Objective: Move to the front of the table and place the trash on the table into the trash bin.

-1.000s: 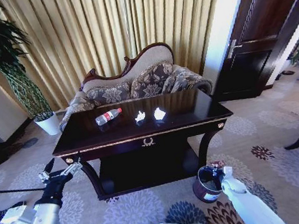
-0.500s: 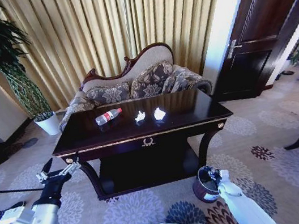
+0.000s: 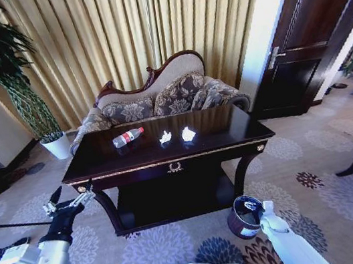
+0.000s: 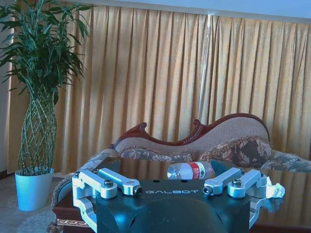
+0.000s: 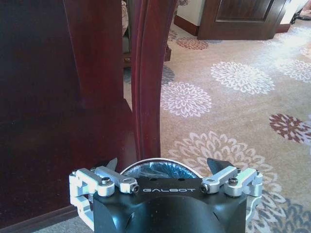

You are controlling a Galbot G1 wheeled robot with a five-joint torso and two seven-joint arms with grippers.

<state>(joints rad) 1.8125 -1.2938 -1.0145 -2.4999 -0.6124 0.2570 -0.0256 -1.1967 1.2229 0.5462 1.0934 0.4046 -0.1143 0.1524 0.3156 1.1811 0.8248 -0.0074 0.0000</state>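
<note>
The dark wooden table (image 3: 245,135) stands in front of me, before a floral sofa. On its top lie the trash: a clear bottle (image 3: 127,137) with a red label and two white paper wads (image 3: 165,136) (image 3: 188,134). The left wrist view shows the bottle (image 4: 190,170) and one wad (image 4: 274,190). The dark trash bin (image 3: 237,227) stands on the carpet by the table's front right leg. My right gripper (image 3: 251,205) hangs open just above the bin's rim (image 5: 160,167). My left gripper (image 3: 71,198) is open, raised above the table top's height, off the table's front left corner.
The table's right leg (image 5: 148,77) rises close behind the bin. A potted plant in a white pot (image 3: 57,145) stands at the back left and a dark door (image 3: 303,77) at the back right. Patterned carpet lies open to the right of the bin.
My right gripper has shifted slightly left, closer over the bin's opening. The left arm, the table and the trash are unchanged.
</note>
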